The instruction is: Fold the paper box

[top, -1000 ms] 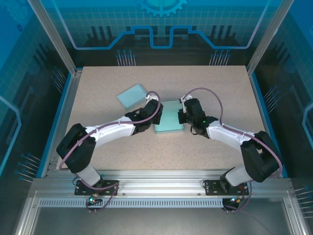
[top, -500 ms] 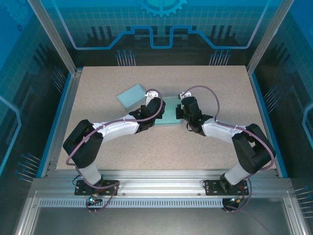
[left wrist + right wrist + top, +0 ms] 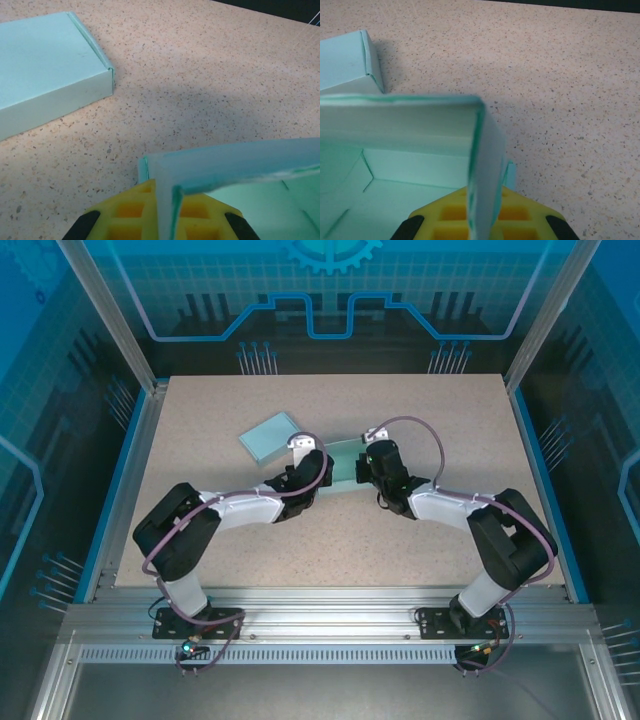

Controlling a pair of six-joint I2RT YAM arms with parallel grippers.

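Observation:
A pale teal paper box [image 3: 341,462] lies open at mid-table between my two grippers. My left gripper [image 3: 318,466] is shut on the box's left wall [image 3: 167,200], which stands upright between the yellow fingers [image 3: 131,212]. Opposite it, my right gripper [image 3: 362,466] is shut on the box's right wall [image 3: 487,165], also upright between its yellow fingers [image 3: 517,215]. The box's lid panel [image 3: 400,122] curves over the open inside [image 3: 395,200]. In the top view the arms hide much of the box.
A second, closed teal box [image 3: 270,437] lies flat just behind and left of the left gripper, also seen as a closed box [image 3: 47,70] in the left wrist view. Bare speckled tabletop [image 3: 430,410] stretches to the right and back.
Both grippers have moved away from the bases toward the table's back, carrying the box with them. Its side walls now stand up and its visible top area has shrunk.

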